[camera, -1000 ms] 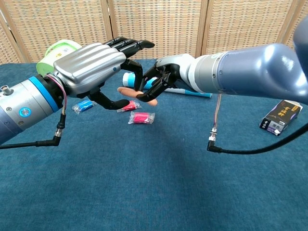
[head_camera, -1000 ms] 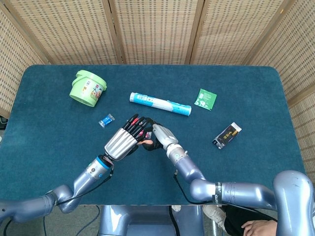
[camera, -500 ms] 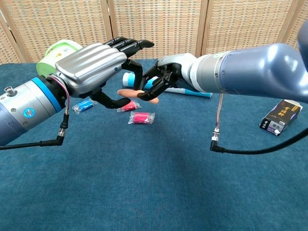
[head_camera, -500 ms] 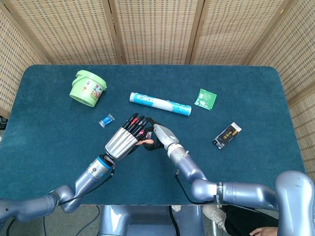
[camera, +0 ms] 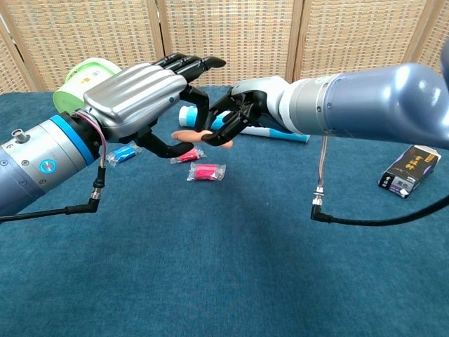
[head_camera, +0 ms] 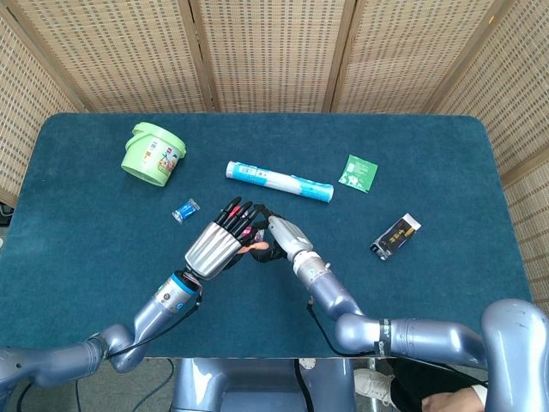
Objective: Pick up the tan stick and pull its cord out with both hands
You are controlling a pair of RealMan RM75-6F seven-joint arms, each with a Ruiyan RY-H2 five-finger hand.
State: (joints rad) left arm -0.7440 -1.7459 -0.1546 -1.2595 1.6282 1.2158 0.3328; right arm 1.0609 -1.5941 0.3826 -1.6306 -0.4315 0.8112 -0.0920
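While my left hand (camera: 144, 88) pinches one end of the tan stick (camera: 202, 137) and my right hand (camera: 242, 112) grips the other, it sits lifted above the table (camera: 224, 267), near the pink packets (camera: 205, 172).

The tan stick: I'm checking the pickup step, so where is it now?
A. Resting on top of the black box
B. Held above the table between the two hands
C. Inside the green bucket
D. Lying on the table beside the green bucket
B: in the chest view the tan stick sits clear of the table, with the fingers of the right hand closed on one end and the left hand at the other.
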